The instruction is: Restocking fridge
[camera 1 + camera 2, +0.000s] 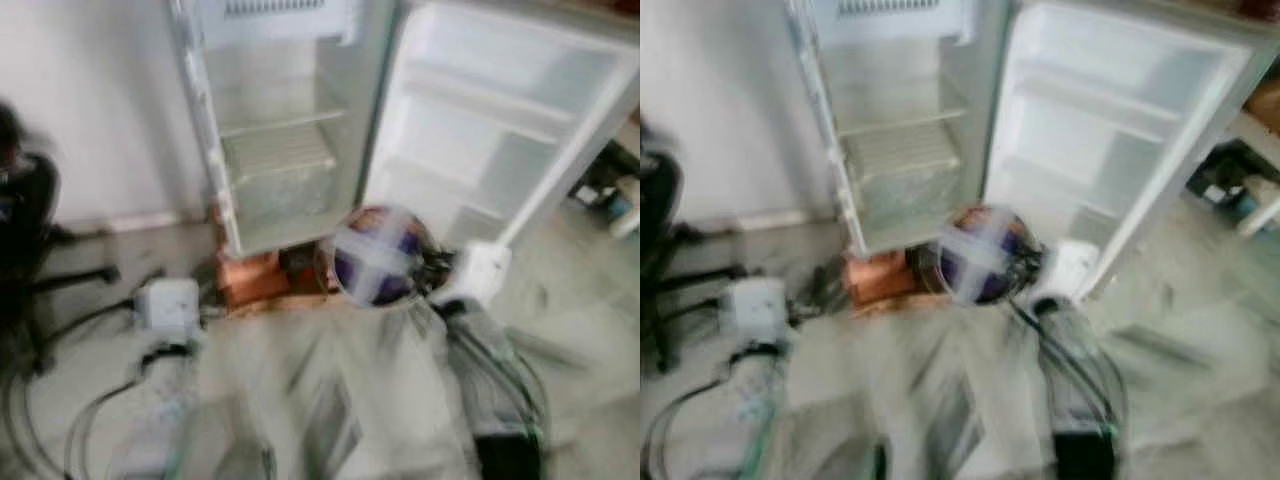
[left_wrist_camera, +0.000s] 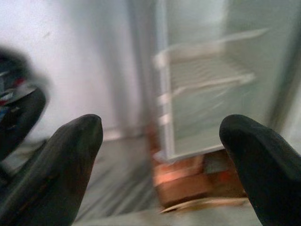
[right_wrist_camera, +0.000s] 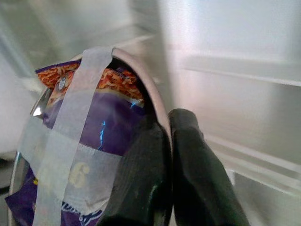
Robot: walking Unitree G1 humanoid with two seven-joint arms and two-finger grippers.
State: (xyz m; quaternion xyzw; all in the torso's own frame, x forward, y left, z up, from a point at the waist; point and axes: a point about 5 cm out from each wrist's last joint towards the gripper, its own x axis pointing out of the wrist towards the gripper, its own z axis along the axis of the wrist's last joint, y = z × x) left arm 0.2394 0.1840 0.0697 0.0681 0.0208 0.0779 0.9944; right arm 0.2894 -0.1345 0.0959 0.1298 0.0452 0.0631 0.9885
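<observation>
Fridge (image 1: pixel 285 130) stood open against the pale wall, its door (image 1: pixel 495 130) swung wide to the right, with white wire shelves (image 1: pixel 280 150) inside and moulded racks on the door's inner face. It rested on reddish-brown blocks (image 1: pixel 250 278) on the floor (image 1: pixel 590 320). The head views were blurred. In front of the fridge's lower edge, near the foot of the open door, the right claw (image 3: pixel 169 136) held a round bowl (image 1: pixel 378 255) by its rim, one black finger inside and one outside, pressed tight on the thin metal edge. A purple packet (image 3: pixel 89 141) with an orange printed top lay in the bowl, strapped down by crossed strips of pale tape (image 3: pixel 70 141). The left claw (image 2: pixel 162 141) had its two black fingertips (image 2: pixel 70 155) spread well apart, with nothing between them, facing the fridge's lower left corner and the blocks beneath it. The white left arm with its dark cables was held above the floor to the left, and a dark chair (image 1: pixel 25 215) stood at the left edge.
</observation>
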